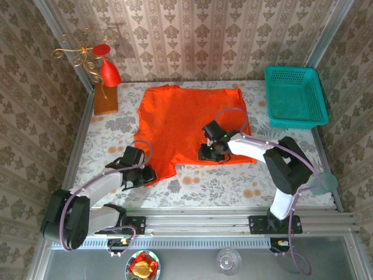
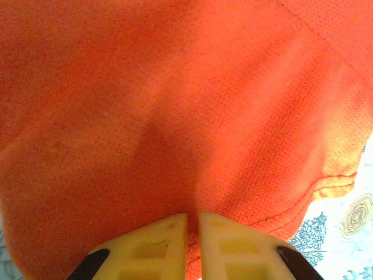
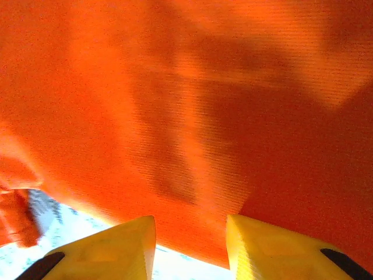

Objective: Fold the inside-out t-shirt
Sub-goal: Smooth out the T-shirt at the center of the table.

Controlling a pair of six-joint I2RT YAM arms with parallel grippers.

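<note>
Top view. The inside-out t-shirt point(image 1: 189, 125) lies spread at the centre of the worktop point(image 1: 233, 182). It is bright orange-red and mostly flat, with its neck end towards 9 o'clock and its hem towards 3 o'clock. A narrow tongue of cloth runs off its 7 o'clock corner.

Left gripper point(image 1: 141, 174): low over the worktop at the shirt's 7 o'clock corner, on that tongue of cloth. In the left wrist view the left gripper point(image 2: 192, 220) has its two yellow fingers point(image 2: 157, 248) drawn almost together. A thin strip of orange mesh shows in the slit between them. The cloth rises away from the tips towards 12 o'clock. A stitched edge and a patch of floral worktop show at 4 o'clock.

Right gripper point(image 1: 210, 153): at the shirt's near edge, about 5 o'clock from the shirt's centre, with the arm reaching in from 4 o'clock. In the right wrist view the right gripper point(image 3: 190, 224) has its fingers point(image 3: 116, 245) clearly apart. The shirt's edge lies across the gap just beyond the tips, and pale worktop shows under it. Nothing is clamped between them.

Surroundings: a teal basket point(image 1: 291, 93) sits at 2 o'clock on the worktop, well apart from the shirt. A red ornament point(image 1: 109, 73) with gold wire stands on a wooden block point(image 1: 105, 100) at 10 o'clock.
</note>
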